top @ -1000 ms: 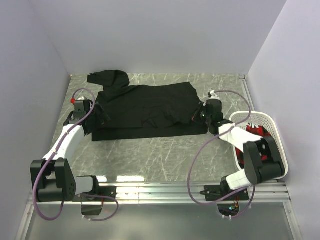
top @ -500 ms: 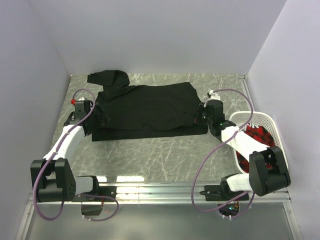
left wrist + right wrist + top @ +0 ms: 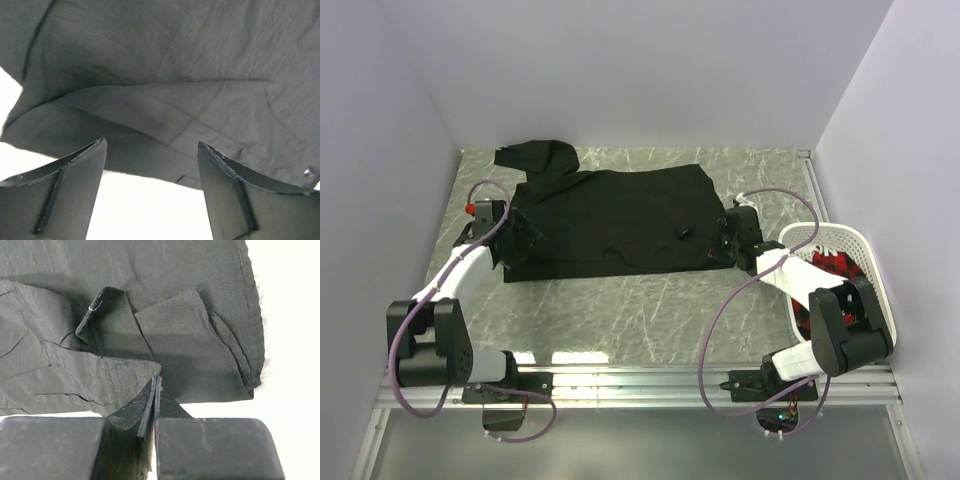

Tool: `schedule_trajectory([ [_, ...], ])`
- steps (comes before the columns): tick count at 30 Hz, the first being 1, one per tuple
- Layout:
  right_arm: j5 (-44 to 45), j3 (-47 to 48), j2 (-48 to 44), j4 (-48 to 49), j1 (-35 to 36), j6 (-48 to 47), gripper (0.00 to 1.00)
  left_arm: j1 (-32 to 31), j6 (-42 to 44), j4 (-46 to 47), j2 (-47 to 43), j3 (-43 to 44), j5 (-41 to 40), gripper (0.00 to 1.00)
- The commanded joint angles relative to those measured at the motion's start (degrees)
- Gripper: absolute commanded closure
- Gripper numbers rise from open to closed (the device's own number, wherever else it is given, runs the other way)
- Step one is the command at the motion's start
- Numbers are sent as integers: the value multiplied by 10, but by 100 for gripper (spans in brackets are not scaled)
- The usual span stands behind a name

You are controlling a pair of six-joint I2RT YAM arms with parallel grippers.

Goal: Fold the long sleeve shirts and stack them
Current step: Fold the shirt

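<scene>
Shirt: one black long sleeve shirt point(image 3: 610, 215) lies spread flat on the grey marbled table point(image 3: 650, 300), filling the far middle of it.
Sleeve: one sleeve point(image 3: 535, 157) is bunched in a heap at the shirt's far left corner, close to the back wall.
Layers: along the near edge a second layer of black cloth shows under the top one; I cannot tell whether it is a fold or another garment.
Left gripper: the left gripper point(image 3: 523, 238) sits low at the shirt's left edge, pointing in towards the cloth.
Left gripper, state: in the left wrist view its fingers point(image 3: 75, 170) stand well apart with nothing between them; the creased cloth lies just ahead of the tips.
Right gripper: the right gripper point(image 3: 725, 238) is at the shirt's right edge, near its near corner.
Right gripper, state: in the right wrist view the jaws are pressed together, tips meeting right at the cloth's near edge point(image 3: 155, 381); I cannot tell whether any cloth is pinched.
Fold: just beyond those tips a small flap of cloth point(image 3: 107, 315) is turned up.
Basket: a white basket point(image 3: 825, 228) stands at the table's right side, beside the right arm, with red and dark cloth point(image 3: 835, 265) inside.
</scene>
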Motion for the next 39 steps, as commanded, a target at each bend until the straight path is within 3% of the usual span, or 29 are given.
schedule_trajectory([
  [1,0,23,2,20,0,3,100,-1,-63,53,23,-3,11,23],
  [12,-18,21,19,37,1,4,100,-20,-154,156,70,-62,-11,29],
  [18,-34,23,25,58,-1,0,100,-20,-178,210,91,-76,-23,43],
  [21,-35,24,25,58,0,-3,100,-21,-185,219,93,-80,-32,45],
  [36,-22,24,29,59,-3,-12,100,-21,-189,235,95,-81,-63,84],
  [39,-10,27,23,52,-2,-21,100,-21,-177,215,97,-67,-79,100],
])
